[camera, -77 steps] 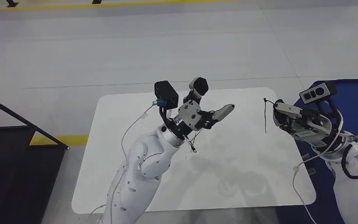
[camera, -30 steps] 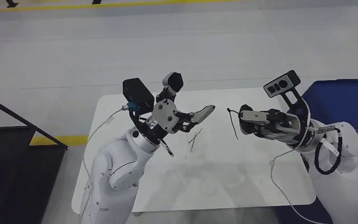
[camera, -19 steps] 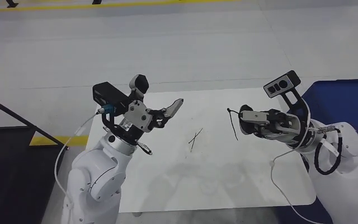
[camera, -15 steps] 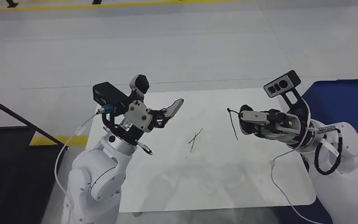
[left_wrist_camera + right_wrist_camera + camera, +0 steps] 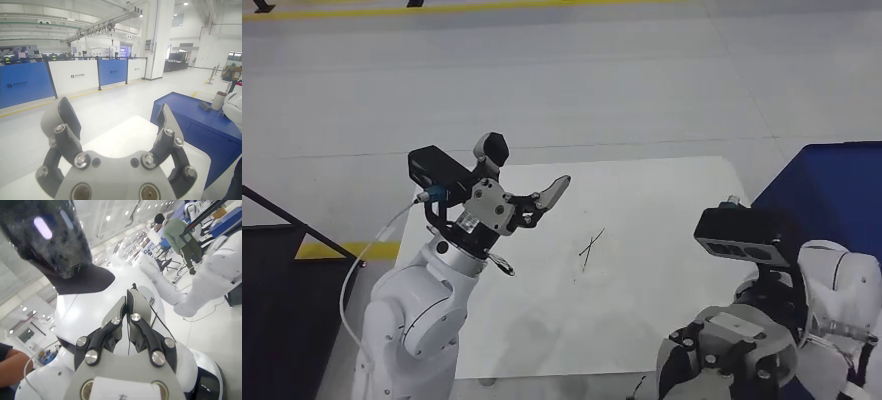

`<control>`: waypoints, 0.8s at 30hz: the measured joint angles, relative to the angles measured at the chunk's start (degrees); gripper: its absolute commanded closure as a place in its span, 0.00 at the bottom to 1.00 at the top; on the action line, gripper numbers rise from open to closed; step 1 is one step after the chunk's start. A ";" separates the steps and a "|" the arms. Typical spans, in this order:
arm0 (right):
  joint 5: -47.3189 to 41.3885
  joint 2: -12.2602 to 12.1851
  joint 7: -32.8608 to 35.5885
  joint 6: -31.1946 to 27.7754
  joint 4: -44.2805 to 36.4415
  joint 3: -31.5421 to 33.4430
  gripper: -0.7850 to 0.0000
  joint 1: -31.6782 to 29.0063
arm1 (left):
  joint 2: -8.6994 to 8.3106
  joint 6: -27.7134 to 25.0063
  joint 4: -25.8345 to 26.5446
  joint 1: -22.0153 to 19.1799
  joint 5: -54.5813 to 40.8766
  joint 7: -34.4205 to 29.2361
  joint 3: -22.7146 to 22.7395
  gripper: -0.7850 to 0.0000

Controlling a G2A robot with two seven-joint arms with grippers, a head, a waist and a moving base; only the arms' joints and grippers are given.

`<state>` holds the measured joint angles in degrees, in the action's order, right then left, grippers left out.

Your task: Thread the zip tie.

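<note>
My right gripper (image 5: 126, 298) is shut on a thin black zip tie (image 5: 129, 336). The tie's head (image 5: 134, 286) sticks out past the fingertips and its strap trails back along the wrist. In the top view the right arm (image 5: 742, 335) is up high by the table's front right corner, turned towards the robot's body. My left gripper (image 5: 525, 172) is open and holds nothing, raised over the left part of the white table (image 5: 662, 200). Its fingers (image 5: 66, 113) stand wide apart. Two more black zip ties (image 5: 590, 248) lie crossed near the table's middle.
A blue table (image 5: 832, 190) stands just right of the white one. It carries a cup (image 5: 217, 100) and a small grey box (image 5: 205, 106). A dark platform (image 5: 282, 310) lies on the floor at the left.
The right arm has swung from the table's right side to the front right corner, still holding the zip tie. The left arm drew back to the left, then stayed still.
</note>
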<state>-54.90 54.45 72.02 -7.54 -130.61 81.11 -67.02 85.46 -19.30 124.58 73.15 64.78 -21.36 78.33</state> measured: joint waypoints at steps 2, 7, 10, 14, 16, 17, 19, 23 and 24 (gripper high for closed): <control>0.29 0.06 -0.48 -0.20 0.42 0.22 1.00 -0.20 | 0.00 0.00 0.00 0.00 0.00 0.00 0.00 0.00; 5.28 -0.09 -8.33 3.79 8.06 2.67 1.00 -1.11 | 0.00 0.00 0.00 0.00 0.00 0.00 0.00 0.00; 10.67 -0.47 -13.77 9.43 15.52 4.67 1.00 -0.65 | 0.00 0.00 0.00 0.00 0.00 0.00 0.00 0.00; 9.63 -0.52 -19.09 19.06 27.58 4.73 1.00 1.29 | 0.00 0.00 0.00 0.00 0.00 0.00 0.00 0.00; 9.73 -0.53 -18.54 22.04 31.96 2.94 1.00 3.19 | 0.00 0.00 0.00 0.00 0.00 0.00 0.00 0.00; 12.13 -0.47 -17.94 23.15 34.87 1.16 1.00 4.63 | 0.00 0.00 0.00 0.00 0.00 0.00 0.00 0.00; 15.93 -0.15 -16.71 24.66 39.16 -2.29 1.00 6.91 | 0.00 0.00 0.00 0.00 0.00 0.00 0.00 0.00; 16.86 1.25 -14.30 26.99 47.83 -10.89 1.00 12.57 | 0.00 0.00 0.00 0.00 0.00 0.00 0.00 0.00; 17.82 1.57 -13.83 27.09 49.33 -12.57 1.00 13.55 | 0.00 0.00 0.00 0.00 0.00 0.00 0.00 0.00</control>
<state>-37.08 56.02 58.18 19.55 -81.27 68.54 -53.48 85.46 -19.30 124.58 73.15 64.78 -21.36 78.33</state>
